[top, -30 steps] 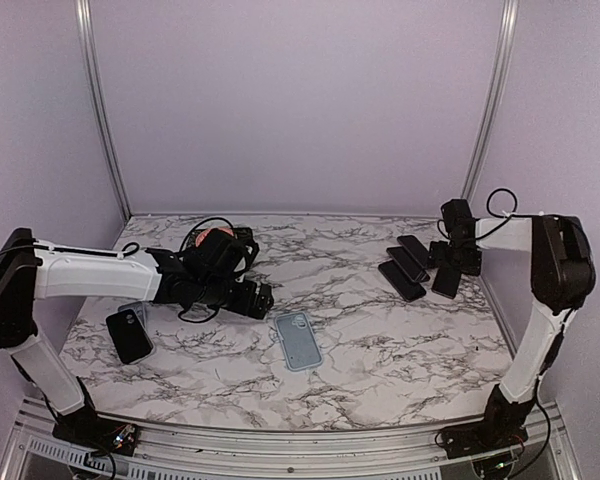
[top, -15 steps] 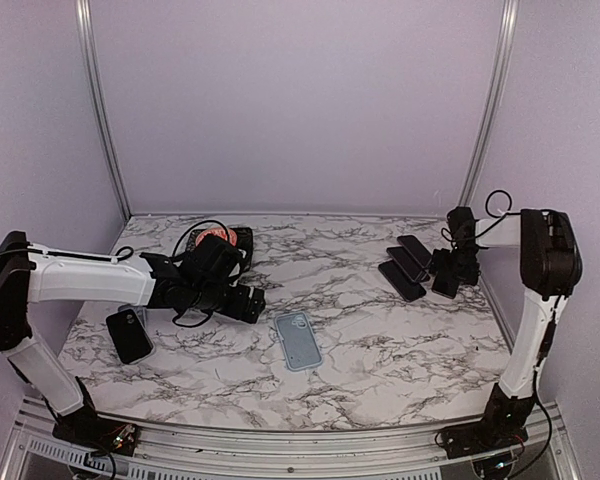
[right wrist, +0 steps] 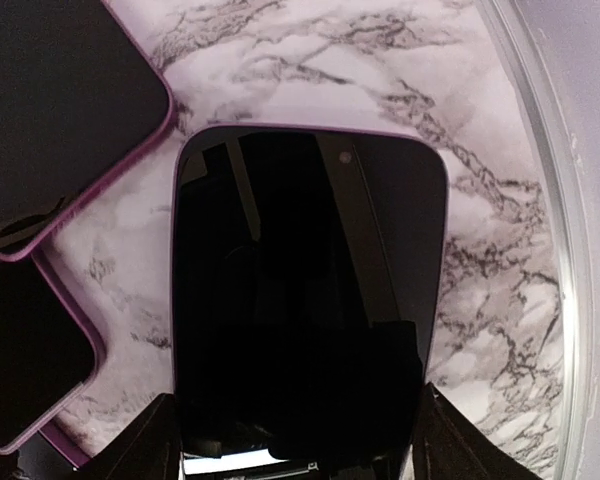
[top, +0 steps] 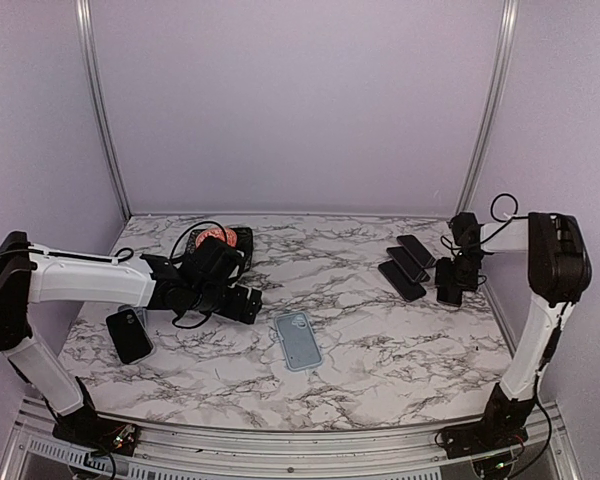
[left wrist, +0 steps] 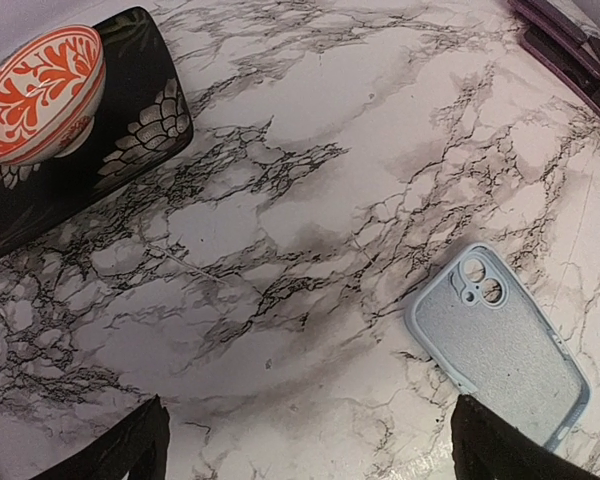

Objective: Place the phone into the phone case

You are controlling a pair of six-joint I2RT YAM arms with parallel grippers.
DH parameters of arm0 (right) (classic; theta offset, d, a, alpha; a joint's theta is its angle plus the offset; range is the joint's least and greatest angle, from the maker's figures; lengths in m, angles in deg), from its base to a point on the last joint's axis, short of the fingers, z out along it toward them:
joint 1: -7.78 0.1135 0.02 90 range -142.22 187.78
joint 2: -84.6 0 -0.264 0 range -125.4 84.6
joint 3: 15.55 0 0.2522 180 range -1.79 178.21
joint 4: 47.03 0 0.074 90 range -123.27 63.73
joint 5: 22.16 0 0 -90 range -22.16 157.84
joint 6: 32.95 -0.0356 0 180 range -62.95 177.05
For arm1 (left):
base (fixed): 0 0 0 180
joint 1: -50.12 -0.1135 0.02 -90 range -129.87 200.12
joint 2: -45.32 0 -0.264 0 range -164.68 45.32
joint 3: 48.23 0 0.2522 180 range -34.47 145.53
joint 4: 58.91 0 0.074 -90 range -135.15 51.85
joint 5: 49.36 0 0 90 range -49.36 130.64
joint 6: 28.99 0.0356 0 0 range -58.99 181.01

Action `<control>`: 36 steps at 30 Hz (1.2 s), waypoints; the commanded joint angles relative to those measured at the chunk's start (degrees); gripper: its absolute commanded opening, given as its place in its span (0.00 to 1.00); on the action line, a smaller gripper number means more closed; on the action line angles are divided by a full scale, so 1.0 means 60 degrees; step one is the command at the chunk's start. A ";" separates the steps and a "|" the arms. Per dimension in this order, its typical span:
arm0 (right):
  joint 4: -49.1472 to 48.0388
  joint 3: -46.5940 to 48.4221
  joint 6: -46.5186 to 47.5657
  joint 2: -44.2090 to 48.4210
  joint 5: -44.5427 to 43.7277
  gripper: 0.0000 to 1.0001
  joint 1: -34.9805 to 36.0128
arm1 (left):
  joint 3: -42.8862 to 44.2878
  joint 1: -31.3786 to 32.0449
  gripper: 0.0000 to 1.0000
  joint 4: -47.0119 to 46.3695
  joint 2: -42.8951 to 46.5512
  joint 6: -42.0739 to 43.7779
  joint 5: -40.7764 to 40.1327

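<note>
A light blue phone case (top: 298, 340) lies open side up on the marble table (top: 380, 340), camera cutouts at its far end. It also shows in the left wrist view (left wrist: 505, 345). My left gripper (top: 246, 303) is open and empty, low over bare marble just left of the case. Several dark phones with purple edges (top: 405, 265) lie at the right rear. My right gripper (top: 450, 282) is down over the rightmost phone (right wrist: 310, 290). Its fingers (right wrist: 150, 440) press against both long edges. The phone looks flat on the table.
A black tray (top: 238, 240) holding an orange-and-white bowl (top: 213, 237) stands behind my left arm. A black phone-shaped item (top: 128, 335) lies at the left edge. Three more phones (right wrist: 60, 110) lie left of the gripped one. The metal frame rail (right wrist: 550, 200) runs close on the right.
My right gripper has come nearer and down onto the rightmost phone. My left gripper has drawn back slightly to the left, away from the case.
</note>
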 commanded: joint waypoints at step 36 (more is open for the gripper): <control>0.2828 -0.1141 0.0681 0.1016 0.0353 0.63 0.0122 | 0.0257 -0.0006 0.99 0.0511 -0.0182 0.0652 -0.0372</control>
